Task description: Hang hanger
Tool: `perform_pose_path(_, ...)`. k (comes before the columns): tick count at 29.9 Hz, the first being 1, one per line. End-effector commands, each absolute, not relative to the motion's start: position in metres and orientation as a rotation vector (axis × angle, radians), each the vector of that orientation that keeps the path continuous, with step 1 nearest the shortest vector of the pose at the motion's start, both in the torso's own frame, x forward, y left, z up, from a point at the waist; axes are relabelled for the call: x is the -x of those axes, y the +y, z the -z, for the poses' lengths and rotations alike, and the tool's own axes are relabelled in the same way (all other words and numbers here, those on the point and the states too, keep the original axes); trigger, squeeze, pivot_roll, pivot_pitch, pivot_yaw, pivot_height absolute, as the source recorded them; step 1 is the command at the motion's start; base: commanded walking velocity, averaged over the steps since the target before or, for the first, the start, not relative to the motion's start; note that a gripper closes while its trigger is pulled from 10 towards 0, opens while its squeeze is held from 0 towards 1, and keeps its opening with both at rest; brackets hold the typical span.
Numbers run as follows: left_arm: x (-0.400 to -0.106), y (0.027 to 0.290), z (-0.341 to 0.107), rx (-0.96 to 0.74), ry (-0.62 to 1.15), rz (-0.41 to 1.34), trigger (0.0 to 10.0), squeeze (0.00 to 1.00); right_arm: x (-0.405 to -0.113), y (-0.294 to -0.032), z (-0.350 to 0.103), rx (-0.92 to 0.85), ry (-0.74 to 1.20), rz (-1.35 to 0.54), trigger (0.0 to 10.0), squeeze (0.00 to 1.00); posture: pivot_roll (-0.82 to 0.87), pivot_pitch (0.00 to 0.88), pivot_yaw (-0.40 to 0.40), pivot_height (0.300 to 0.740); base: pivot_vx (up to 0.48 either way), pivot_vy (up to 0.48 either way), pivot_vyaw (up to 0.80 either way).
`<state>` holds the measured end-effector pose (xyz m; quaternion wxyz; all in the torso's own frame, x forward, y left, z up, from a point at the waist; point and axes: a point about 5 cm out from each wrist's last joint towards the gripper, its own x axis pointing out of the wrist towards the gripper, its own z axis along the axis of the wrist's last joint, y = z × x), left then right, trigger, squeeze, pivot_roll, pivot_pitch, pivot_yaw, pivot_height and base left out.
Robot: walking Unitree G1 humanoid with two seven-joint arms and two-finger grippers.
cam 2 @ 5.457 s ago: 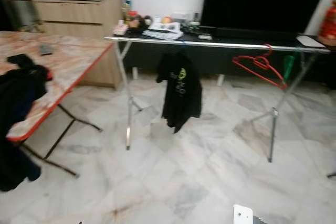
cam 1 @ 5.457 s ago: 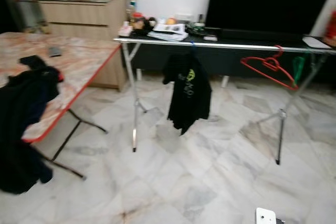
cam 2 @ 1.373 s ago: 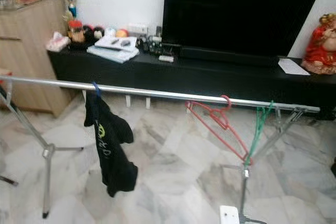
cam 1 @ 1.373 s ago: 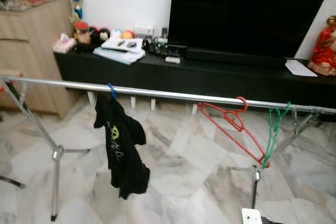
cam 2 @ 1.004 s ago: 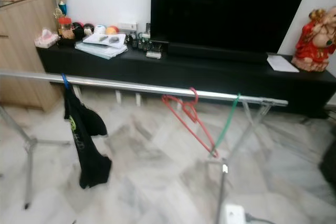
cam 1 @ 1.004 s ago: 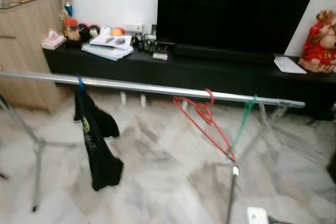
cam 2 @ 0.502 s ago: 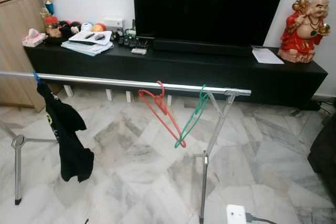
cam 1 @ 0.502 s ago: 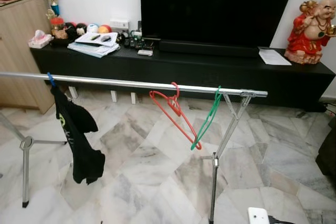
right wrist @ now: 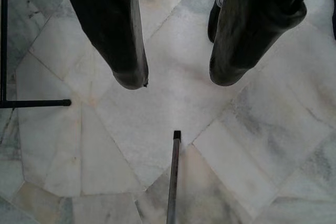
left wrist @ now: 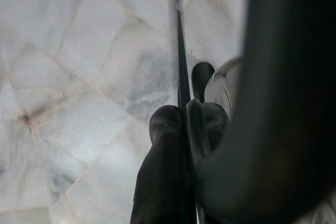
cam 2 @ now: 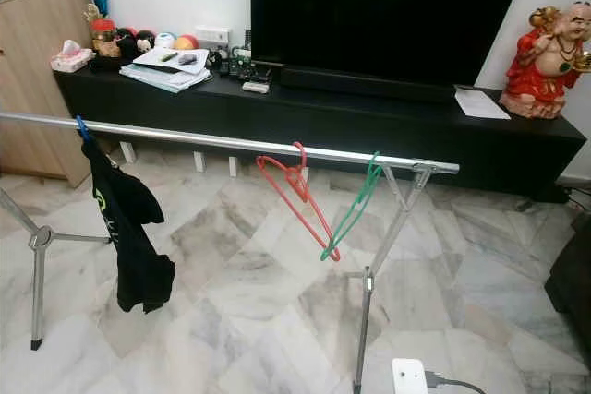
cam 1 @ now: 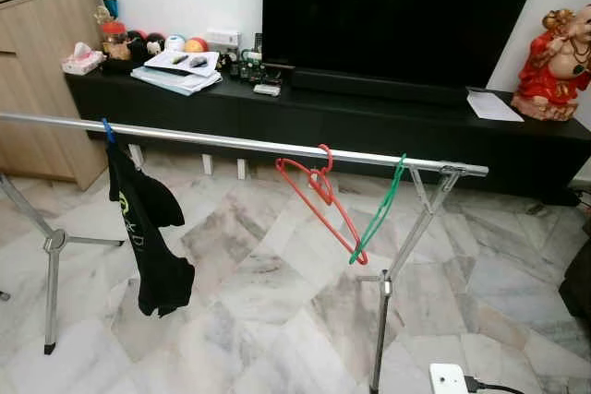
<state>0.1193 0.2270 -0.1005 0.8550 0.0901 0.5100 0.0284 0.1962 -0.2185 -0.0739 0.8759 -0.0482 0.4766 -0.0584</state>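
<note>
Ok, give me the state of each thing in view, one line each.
Red hanger: hooked on the rail, tilted, bare.
Green hanger: hooked on the rail, tilted, bare.
Black shirt: hanging from a blue hook.
Left tool: shut on a thin dark hanger.
Right tool: open, holding nothing.

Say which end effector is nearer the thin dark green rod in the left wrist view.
Left. The left end effector is shut on the thin rod; the right end effector hangs open above the marble floor, gripping nothing.
</note>
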Motion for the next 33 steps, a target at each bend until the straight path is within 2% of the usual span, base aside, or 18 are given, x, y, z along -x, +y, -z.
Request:
perform_pose_path(1,-0.126,0.202,0.103,-0.138,1.066,-0.014,10.0,0.00,-0.199,-0.222,0.072,0.108,0.993,0.123,10.0,0.00,0.12,0.000,-0.097,0.740,0.000,0.000,0.00)
perform_pose_path(3,-0.129,0.198,0.103,-0.128,1.058,-0.009,10.0,0.00,-0.199,-0.222,0.072,0.109,0.993,0.122,10.0,0.00,0.12,0.000,-0.097,0.740,0.000,0.000,0.00)
perform_pose_path(5,-0.142,0.181,0.101,-0.094,1.021,0.013,10.0,0.00,-0.200,-0.222,0.071,0.108,0.990,0.122,10.0,0.00,0.12,0.000,-0.096,0.740,0.000,0.000,0.00)
perform_pose_path(9,-0.152,0.163,0.098,-0.088,0.992,0.029,10.0,0.00,-0.200,-0.221,0.071,0.106,0.988,0.124,10.0,0.00,0.12,0.000,-0.095,0.740,0.000,0.000,0.00)
perform_pose_path(15,-0.161,0.153,0.095,-0.073,0.952,0.029,10.0,0.00,-0.200,-0.221,0.071,0.105,0.987,0.126,10.0,0.00,0.12,0.000,-0.097,0.740,0.000,0.000,0.00)
perform_pose_path(20,-0.170,0.131,0.092,-0.064,0.953,0.071,10.0,0.00,-0.201,-0.221,0.071,0.107,0.986,0.121,10.0,0.00,0.12,0.000,-0.096,0.740,0.000,0.000,0.00)
perform_pose_path(28,-0.179,0.100,0.087,-0.078,0.964,0.095,10.0,0.00,-0.200,-0.221,0.071,0.108,0.988,0.119,10.0,0.00,0.13,0.000,-0.098,0.740,0.000,0.000,0.00)
perform_pose_path(33,-0.188,0.090,0.082,-0.153,0.964,0.085,10.0,0.00,-0.201,-0.221,0.071,0.111,0.988,0.116,10.0,0.00,0.13,0.000,-0.097,0.740,0.000,0.000,0.00)
